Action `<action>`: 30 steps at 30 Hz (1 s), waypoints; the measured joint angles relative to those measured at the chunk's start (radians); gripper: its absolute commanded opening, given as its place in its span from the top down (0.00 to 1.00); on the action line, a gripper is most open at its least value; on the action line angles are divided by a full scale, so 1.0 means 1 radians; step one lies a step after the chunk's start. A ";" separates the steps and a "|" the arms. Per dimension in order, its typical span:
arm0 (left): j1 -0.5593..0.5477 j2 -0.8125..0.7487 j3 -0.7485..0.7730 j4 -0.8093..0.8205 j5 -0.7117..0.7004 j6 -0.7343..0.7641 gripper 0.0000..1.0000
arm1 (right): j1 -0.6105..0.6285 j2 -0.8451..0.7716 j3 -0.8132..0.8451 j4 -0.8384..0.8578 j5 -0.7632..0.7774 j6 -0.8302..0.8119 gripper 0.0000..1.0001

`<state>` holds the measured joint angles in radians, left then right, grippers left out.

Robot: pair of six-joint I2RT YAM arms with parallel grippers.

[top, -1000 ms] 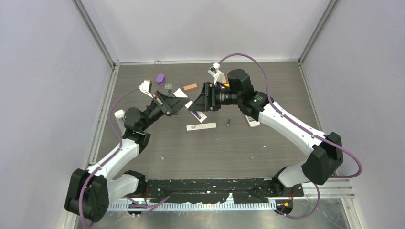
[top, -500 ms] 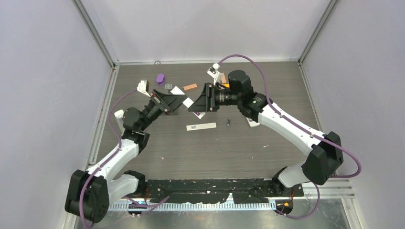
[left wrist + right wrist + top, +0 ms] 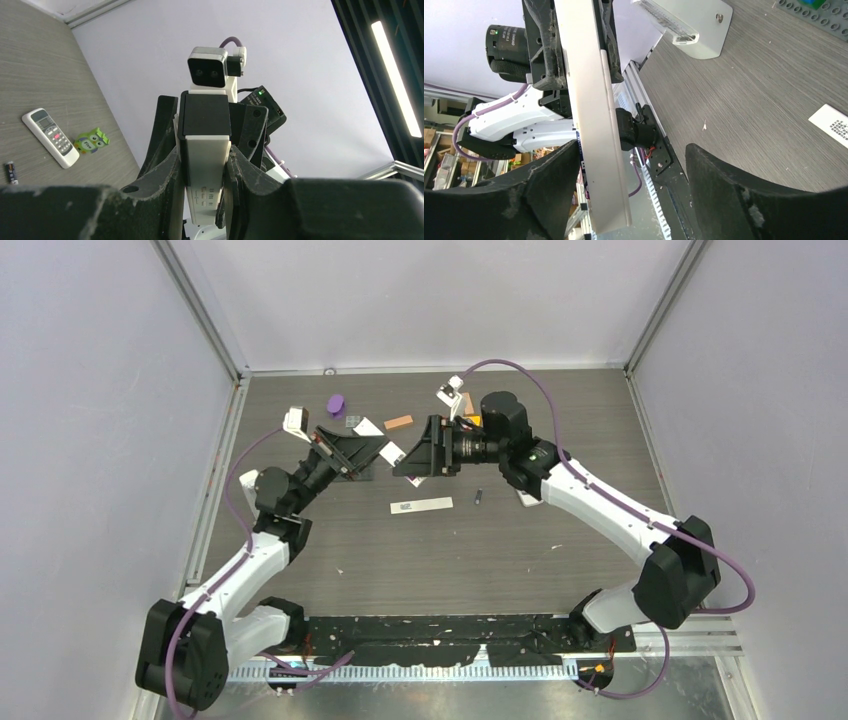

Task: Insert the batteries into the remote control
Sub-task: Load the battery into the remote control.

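The remote [image 3: 205, 150] is clamped in the left gripper [image 3: 202, 172]. Beside it, the right gripper [image 3: 633, 167] is newly spread apart, straddling that remote.

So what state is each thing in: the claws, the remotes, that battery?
left gripper: shut on the slim white remote.
slim white remote: held off the table.
right gripper: open, straddling that remote.
buttoned remote: lying face up on the table.
dark battery: lying loose on the table.

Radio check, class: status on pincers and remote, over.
Left pincer shut on white remote. Right pincer open around it. Dark battery loose on table.
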<state>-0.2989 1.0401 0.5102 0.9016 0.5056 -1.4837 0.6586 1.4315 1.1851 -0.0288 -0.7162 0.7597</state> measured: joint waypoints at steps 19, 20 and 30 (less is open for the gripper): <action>0.000 0.007 0.000 0.060 0.023 0.026 1.00 | -0.034 -0.117 -0.089 0.126 0.000 0.016 0.27; 0.000 0.007 0.000 0.060 0.023 0.026 1.00 | -0.034 -0.116 -0.088 0.114 -0.001 0.006 0.29; 0.000 0.006 0.000 0.047 0.028 0.051 1.00 | -0.034 -0.093 -0.071 0.029 0.001 -0.043 0.20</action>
<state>-0.2985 1.0466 0.5102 0.9482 0.5339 -1.4322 0.6247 1.3380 1.1137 -0.0002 -0.7155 0.7170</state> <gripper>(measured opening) 0.293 0.743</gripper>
